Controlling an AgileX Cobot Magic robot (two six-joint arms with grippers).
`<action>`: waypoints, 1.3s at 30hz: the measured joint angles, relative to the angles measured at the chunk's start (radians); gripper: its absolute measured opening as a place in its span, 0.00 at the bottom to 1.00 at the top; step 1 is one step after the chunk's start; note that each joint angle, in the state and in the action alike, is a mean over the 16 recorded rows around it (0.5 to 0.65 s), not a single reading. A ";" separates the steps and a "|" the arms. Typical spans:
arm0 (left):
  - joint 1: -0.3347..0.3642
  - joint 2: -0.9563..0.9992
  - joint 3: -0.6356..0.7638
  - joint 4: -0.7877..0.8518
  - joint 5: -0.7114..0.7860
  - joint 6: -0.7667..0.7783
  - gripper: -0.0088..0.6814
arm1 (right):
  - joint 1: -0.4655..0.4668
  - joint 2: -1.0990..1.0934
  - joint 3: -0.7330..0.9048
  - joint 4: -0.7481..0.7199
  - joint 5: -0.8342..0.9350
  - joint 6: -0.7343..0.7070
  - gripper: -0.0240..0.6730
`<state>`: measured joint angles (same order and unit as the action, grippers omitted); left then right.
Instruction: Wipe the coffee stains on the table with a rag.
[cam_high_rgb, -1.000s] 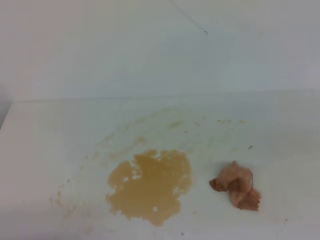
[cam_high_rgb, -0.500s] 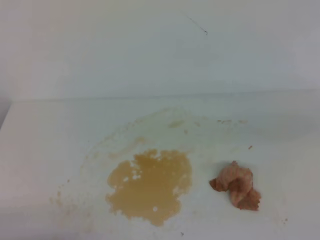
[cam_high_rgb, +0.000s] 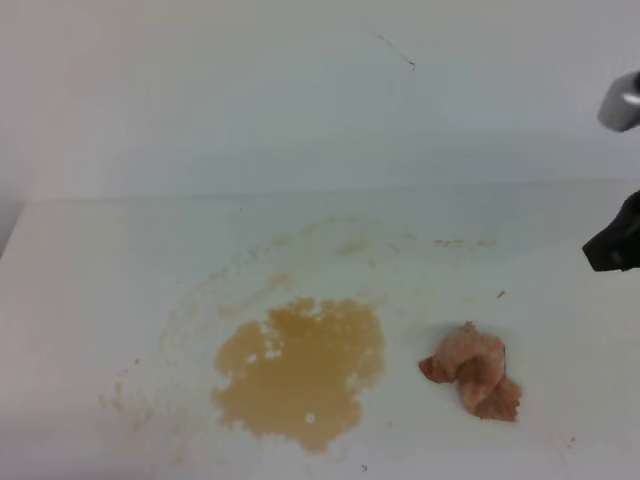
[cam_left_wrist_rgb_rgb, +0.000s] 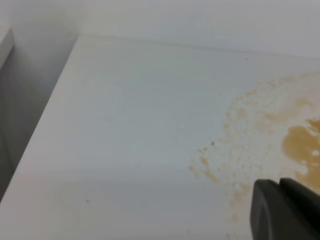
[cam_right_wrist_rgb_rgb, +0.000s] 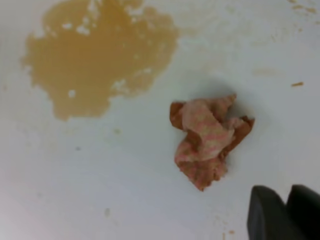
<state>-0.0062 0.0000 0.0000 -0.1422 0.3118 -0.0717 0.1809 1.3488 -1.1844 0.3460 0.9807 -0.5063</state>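
Because the rag (cam_high_rgb: 472, 371) is a small crumpled wad of thin cloth, it should prove light, soft and compliant, collapsing under any pinch and offering no rigid edge to grip. The best hold is judged to be across the raised central hump, where the folds stack highest, not at the flat frayed corners that lie against the worktop (cam_high_rgb: 110, 280); a grip there would gather several layers at once and resist slipping out during the wipe. The cloth appears pinkish-brown with darker brown creases and lies just right of the coffee stains (cam_high_rgb: 300, 370), apart from them, toward the near edge of the worktop. The stains consist of a tan-brown pool with ragged margins and small bare islands, ringed toward the far and left sides by fainter yellowish smears and specks; the pool is much wider than the rag, so several passes are likely to be needed.

The right end effector (cam_right_wrist_rgb_rgb: 286, 212) shows only as two dark finger tips at the lower edge of the right wrist view, near the rag but clear of it and holding nothing; whether its fingers are spread or pressed together cannot be told. The left end effector (cam_left_wrist_rgb_rgb: 287, 210) is a dark shape at the corner of its own view, above the speckled fringe of the stains, and its state likewise cannot be told.
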 joint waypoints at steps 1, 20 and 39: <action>0.000 0.000 0.000 0.000 0.000 0.000 0.01 | 0.016 0.014 -0.009 -0.021 -0.001 0.016 0.14; 0.000 0.000 0.000 0.000 0.000 0.000 0.01 | 0.113 0.253 -0.042 -0.101 -0.158 0.208 0.39; 0.000 0.000 0.000 0.000 0.000 0.000 0.01 | 0.176 0.495 -0.042 -0.037 -0.276 0.093 0.64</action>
<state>-0.0062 0.0000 0.0000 -0.1422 0.3118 -0.0717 0.3572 1.8436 -1.2262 0.3088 0.7043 -0.4128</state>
